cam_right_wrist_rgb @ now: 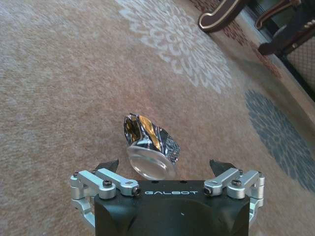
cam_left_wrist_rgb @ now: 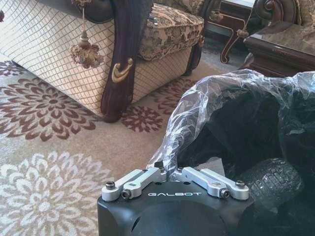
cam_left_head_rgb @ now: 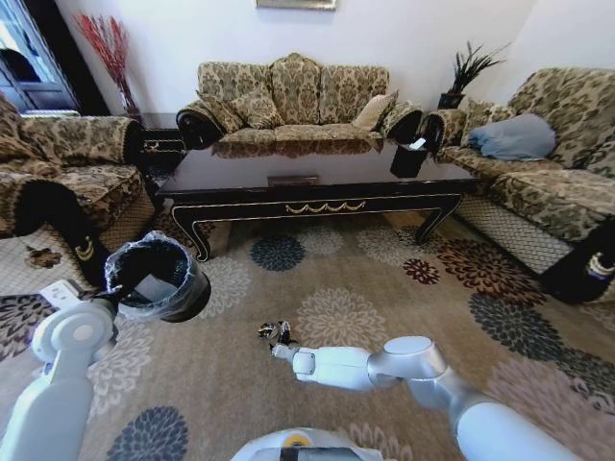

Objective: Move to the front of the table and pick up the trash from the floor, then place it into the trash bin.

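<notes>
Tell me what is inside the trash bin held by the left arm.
The trash bin, gripped at its rim by the left end effector, shows a clear plastic liner and a whitish piece. Its dark bottom is hidden.

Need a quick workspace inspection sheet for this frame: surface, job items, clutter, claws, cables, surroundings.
Surface: floral carpet, bare around the litter.
Job's things: crushed shiny can lying on the carpet in front of the coffee table; black trash bin with plastic liner held up off the floor at the robot's left.
Clutter: black tissue box on the table's right end.
Claws: left claw shut on the bin's liner edge; right claw open, low over the carpet, the can between its fingers, not yet gripped.
Cables: nothing seen.
Surroundings: patterned sofas on three sides of the table, blue cushion on the right one.
</notes>
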`<state>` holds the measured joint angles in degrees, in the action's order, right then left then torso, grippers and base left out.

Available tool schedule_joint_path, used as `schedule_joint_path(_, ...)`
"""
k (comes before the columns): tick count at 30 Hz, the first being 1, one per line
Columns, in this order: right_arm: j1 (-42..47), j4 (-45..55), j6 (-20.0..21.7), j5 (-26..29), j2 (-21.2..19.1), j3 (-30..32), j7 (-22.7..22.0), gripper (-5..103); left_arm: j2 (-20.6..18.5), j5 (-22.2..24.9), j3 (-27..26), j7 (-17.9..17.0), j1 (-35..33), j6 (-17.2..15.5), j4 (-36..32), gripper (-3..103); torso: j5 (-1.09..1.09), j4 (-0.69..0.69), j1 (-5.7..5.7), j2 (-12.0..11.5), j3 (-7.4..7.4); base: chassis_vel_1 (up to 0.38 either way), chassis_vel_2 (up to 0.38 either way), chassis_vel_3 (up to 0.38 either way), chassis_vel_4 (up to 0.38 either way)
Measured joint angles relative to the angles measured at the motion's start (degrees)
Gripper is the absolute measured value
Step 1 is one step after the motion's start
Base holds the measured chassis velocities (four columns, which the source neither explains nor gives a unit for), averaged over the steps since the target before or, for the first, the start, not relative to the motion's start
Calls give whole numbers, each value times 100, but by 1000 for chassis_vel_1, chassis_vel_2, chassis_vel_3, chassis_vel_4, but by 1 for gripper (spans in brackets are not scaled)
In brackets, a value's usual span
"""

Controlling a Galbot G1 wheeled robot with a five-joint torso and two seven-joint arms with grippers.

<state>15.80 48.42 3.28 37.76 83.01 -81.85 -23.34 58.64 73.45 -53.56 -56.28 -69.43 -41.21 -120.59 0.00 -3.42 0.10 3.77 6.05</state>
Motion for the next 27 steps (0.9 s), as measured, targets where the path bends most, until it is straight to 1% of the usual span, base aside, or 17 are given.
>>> schedule_joint_path(2,-4,-127,-117,-80,51,-4,141,102,4,0,-7,0,-24,1,-17,2,0,0,0,0,0,0,0,0,0)
schedule_joint_path(4,-14,-180,-176,-113,93,-11,212,92,8,-1,-9,0,-38,1,-30,2,0,0,0,0,0,0,0,0,0)
schedule_joint_path(5,-14,-180,-176,-113,93,-11,212,92,8,-1,-9,0,-38,1,-30,2,0,0,0,0,0,0,0,0,0)
schedule_joint_path(6,-23,-189,-193,-119,110,-13,227,87,8,-1,-12,0,-41,1,-39,2,0,0,0,0,0,0,0,0,0)
schedule_joint_path(11,-27,-194,-203,-120,121,-14,235,87,8,-2,-14,0,-42,1,-43,2,0,0,0,0,0,0,0,0,0)
schedule_joint_path(12,-38,-206,-221,-123,156,-14,247,66,8,-3,-21,0,-50,3,-50,2,0,0,0,0,0,0,0,0,0)
schedule_joint_path(13,-38,-203,-225,-124,154,-14,247,60,8,-4,-24,0,-56,3,-51,2,0,0,0,0,0,0,0,0,0)
schedule_joint_path(14,-39,-183,-239,-131,144,-14,246,60,5,-3,-35,3,-66,3,-52,2,0,0,0,0,0,0,0,0,0)
schedule_joint_path(17,-33,-141,-313,-177,93,-9,243,43,-3,-6,-48,4,-70,5,-52,2,0,1,0,0,0,0,0,0,0)
schedule_joint_path(18,-33,-141,-313,-177,93,-9,243,43,-3,-6,-48,4,-70,5,-52,2,0,1,0,0,0,0,0,0,0)
schedule_joint_path(20,-18,-131,-357,-214,59,5,243,32,-4,-7,-40,4,-65,6,-52,2,0,0,0,0,0,0,0,0,0)
schedule_joint_path(22,-15,-126,-370,-224,48,16,243,32,-4,-6,-31,4,-57,6,-51,2,0,0,0,0,0,0,0,0,0)
schedule_joint_path(25,0,-59,-422,-255,-17,57,241,16,-11,-12,-2,5,-37,7,-42,2,0,0,0,0,0,0,0,0,0)
schedule_joint_path(26,0,-59,-422,-255,-17,57,241,16,-11,-12,-2,5,-37,7,-42,2,0,0,0,0,0,0,0,0,0)
schedule_joint_path(27,0,-34,-439,-261,-39,68,238,10,-17,-13,7,4,-28,7,-38,2,0,0,0,0,0,0,0,0,0)
